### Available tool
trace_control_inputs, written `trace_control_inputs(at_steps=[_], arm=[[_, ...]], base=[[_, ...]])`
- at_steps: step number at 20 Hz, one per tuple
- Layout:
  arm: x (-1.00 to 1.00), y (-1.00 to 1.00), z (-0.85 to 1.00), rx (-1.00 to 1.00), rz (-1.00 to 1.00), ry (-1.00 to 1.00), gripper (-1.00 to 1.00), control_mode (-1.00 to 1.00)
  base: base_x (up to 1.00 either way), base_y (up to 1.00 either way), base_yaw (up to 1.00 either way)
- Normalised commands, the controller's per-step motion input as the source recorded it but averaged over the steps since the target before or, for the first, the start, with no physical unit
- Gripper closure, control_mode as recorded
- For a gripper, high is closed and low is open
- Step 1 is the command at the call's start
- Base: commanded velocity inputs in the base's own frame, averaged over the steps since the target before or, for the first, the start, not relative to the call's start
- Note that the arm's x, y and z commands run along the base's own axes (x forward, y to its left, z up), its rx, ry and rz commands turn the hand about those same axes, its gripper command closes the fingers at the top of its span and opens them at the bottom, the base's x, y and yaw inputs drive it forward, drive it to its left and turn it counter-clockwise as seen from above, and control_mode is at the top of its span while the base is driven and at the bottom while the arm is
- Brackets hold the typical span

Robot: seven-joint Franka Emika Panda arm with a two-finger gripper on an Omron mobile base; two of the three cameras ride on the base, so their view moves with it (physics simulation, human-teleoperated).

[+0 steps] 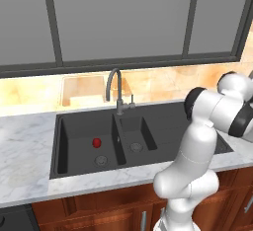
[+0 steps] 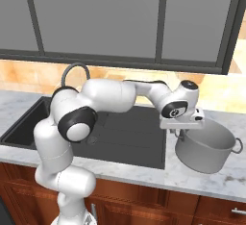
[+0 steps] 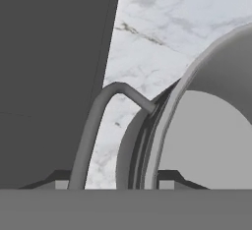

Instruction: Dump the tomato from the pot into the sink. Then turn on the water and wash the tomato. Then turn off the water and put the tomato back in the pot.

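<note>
Tomato (image 1: 97, 142): lying in the wide left basin of the sink (image 1: 74, 126), just beyond its drain.
Pot (image 2: 206, 147): right of the sink on the marble counter (image 2: 144, 173), standing upright.
Gripper (image 2: 180, 131): at the pot's near-left rim; fingertips hidden, jaws wide open around the loop handle (image 3: 98, 121).
Faucet (image 1: 114, 89): upright behind the sink.

The arm reaches forward and to the right, with its elbow bent above the sink (image 2: 129, 137). The wrist is turned down. The gripper (image 2: 178, 131) stands at the left rim of the pot (image 2: 206, 152), its fingers on either side of the loop handle there.
</note>
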Motion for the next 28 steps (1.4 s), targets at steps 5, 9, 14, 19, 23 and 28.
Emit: trace_control_inputs(at_steps=[5,9,14,19,23,28], arm=[[0.07,0.0,-0.4,0.0,0.09,0.0,1.0,-1.0],[0.0,0.05,-0.34,0.0,0.06,0.0,-1.0,-1.0],[0.03,0.18,-0.25,0.0,0.02,0.03,-1.0,-1.0],[0.0,0.07,-0.07,0.0,0.0,0.01,-1.0,-1.0],[0.0,0.02,0.11,0.0,0.0,0.0,-1.0,-1.0],[-0.05,0.1,0.42,0.0,0.0,0.0,-1.0,-1.0]], base=[[0.0,0.0,0.0],[0.0,0.0,0.0],[0.0,0.0,0.0],[0.0,0.0,0.0],[0.0,0.0,0.0],[0.0,0.0,0.0]])
